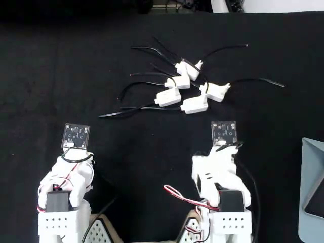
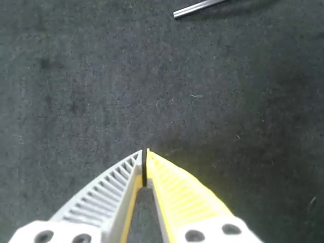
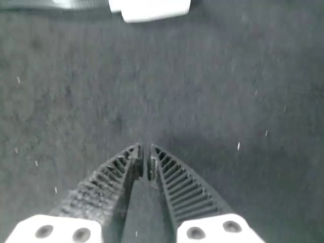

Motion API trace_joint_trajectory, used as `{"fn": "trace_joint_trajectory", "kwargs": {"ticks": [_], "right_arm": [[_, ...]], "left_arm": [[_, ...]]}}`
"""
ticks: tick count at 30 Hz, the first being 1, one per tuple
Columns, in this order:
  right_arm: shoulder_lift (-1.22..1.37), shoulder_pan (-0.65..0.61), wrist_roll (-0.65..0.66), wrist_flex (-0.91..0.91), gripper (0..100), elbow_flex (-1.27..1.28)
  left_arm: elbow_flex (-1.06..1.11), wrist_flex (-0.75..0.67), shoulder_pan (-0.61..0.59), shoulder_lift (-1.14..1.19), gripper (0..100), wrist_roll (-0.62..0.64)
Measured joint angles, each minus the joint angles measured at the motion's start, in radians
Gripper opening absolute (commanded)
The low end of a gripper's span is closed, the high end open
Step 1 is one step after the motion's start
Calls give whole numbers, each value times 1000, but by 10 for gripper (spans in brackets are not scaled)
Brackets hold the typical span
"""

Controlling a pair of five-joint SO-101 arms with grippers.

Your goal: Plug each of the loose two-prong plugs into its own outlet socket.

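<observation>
- five white plugs (image 1: 194, 105) with black cords (image 1: 132, 89) are lying in a loose cluster on the black table (image 1: 50, 76), in the upper middle of the high view, some of them touching or overlapping.
- the cords are trailing out to the left and right of the cluster; each plug is sitting in a socket.
- the left arm (image 1: 66, 182) is sitting folded at the lower left of the high view, well apart from the cluster.
- the left pincer (image 2: 146, 154) is hanging just over bare table with its grey and yellow fingers pressed together, holding nothing; a cord end (image 2: 202, 6) is lying farther off.
- the right arm (image 1: 220, 177) is sitting at the lower middle right, below the cluster.
- the right pincer (image 3: 146, 149) is closed to a hairline slit and gripping nothing, with one plug (image 3: 152, 9) lying ahead of its tips, apart from them.
- a grey tray (image 1: 314, 187) is standing at the right edge of the high view.
</observation>
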Motion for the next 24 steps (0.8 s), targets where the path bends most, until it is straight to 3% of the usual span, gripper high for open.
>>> {"fn": "trace_joint_trajectory", "kwargs": {"ticks": [24], "right_arm": [[0, 0, 3, 72, 13, 0]], "left_arm": [[0, 0, 0, 0, 30, 0]]}}
